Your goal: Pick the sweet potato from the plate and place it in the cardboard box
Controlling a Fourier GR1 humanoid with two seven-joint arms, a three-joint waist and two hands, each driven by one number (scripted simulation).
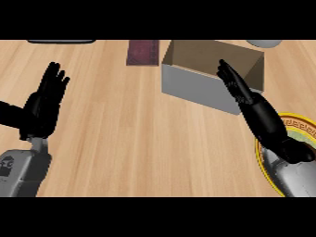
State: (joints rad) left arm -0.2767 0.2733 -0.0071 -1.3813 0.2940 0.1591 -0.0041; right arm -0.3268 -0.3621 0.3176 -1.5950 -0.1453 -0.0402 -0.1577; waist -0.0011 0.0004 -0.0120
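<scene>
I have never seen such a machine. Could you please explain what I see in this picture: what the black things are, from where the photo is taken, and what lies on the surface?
The view is from the robot's head, looking steeply down at a wooden counter. The two black shapes are its hands on grey forearms. The left hand rests open at the left, fingers up, holding nothing. The right hand stretches with straight fingers over the near wall of the cardboard box; it also holds nothing. The box is open at the top, and the part of its inside that shows is bare. At the lower right lies a plate with a yellow patterned rim, mostly hidden by the right arm. Part of a sweet potato can be seen on the plate. A dark red flat thing lies to the left of the box.
</scene>
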